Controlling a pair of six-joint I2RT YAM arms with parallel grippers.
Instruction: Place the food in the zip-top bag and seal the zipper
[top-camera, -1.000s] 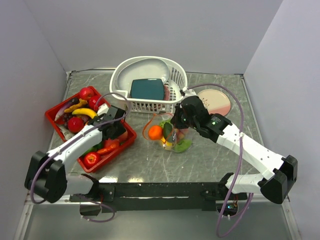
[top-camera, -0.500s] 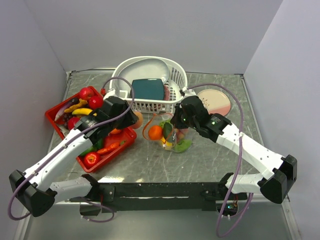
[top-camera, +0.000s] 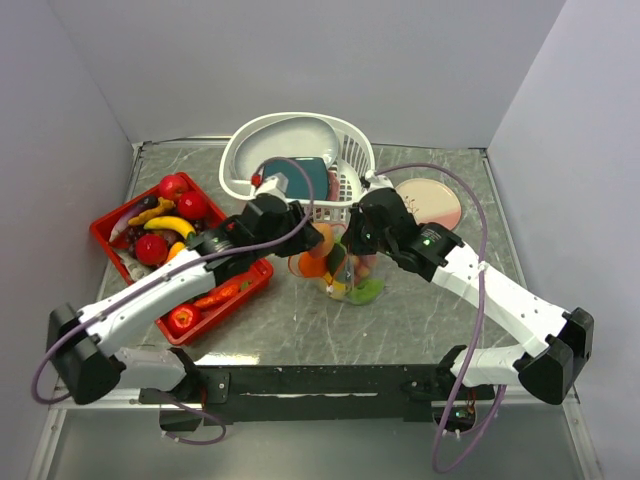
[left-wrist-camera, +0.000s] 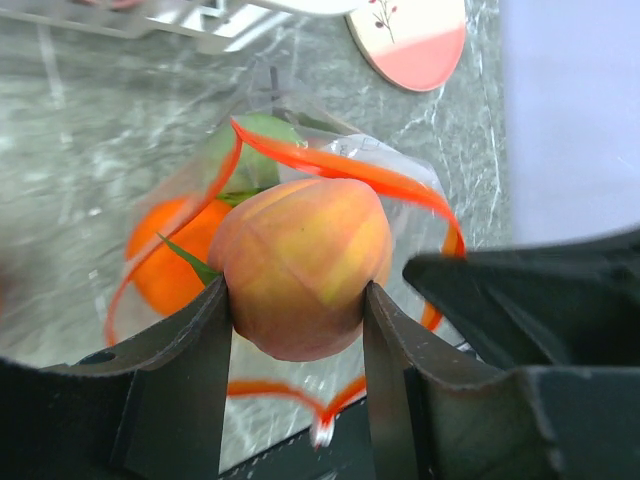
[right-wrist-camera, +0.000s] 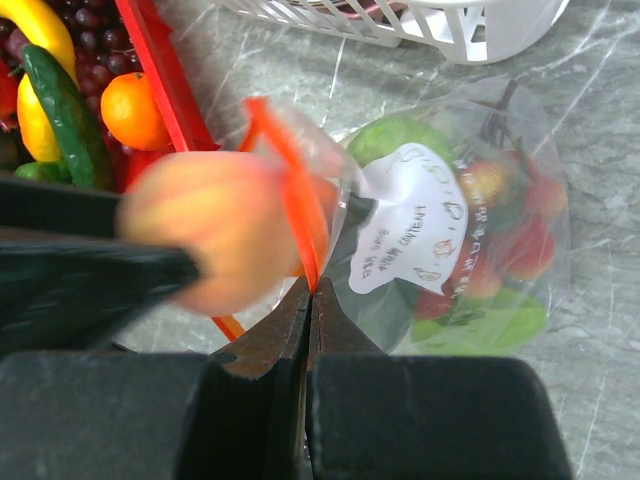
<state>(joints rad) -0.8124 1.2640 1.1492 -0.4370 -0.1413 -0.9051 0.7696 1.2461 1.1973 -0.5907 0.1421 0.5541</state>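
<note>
**Desk** (top-camera: 420, 320): grey marbled top carrying everything below.

**White slotted basket** (top-camera: 352, 150): far centre, just behind the bag, with a teal slab (top-camera: 312, 178) in it. Not part of the task. It crowds the far side of the bag's mouth.

**Red tray** (right-wrist-camera: 160, 70): left of the bag, the source of the food. It holds a banana (top-camera: 168, 225), red apples (top-camera: 172, 186), a grape bunch, a cucumber and a small orange, none of it bagged yet.

**Zip-top bag** (right-wrist-camera: 400, 220): desk centre, clear and floppy, its mouth lifted and facing the tray. Inside are an orange (left-wrist-camera: 170, 270) and green and red pieces. By judgement it is partly loaded, with most of the tray left to move.

**Pink plate** (top-camera: 435, 205): right of the basket, clear of the work.

**Peach** (left-wrist-camera: 300, 265): clamped between the left jaws, which are spread to the fruit's width. It sits at the bag's mouth and is not released. It looks about half as broad as the opening, but it may still catch on the strip.

**Zipper** (left-wrist-camera: 340, 170): an orange-red strip looped open around the mouth, unsealed. The right jaws are pressed fully together on its right edge and hold the mouth up. Sealing is the last step and has not begun.

**Purple cables**: they loop over both arms near the basket and are a possible snag.
</note>
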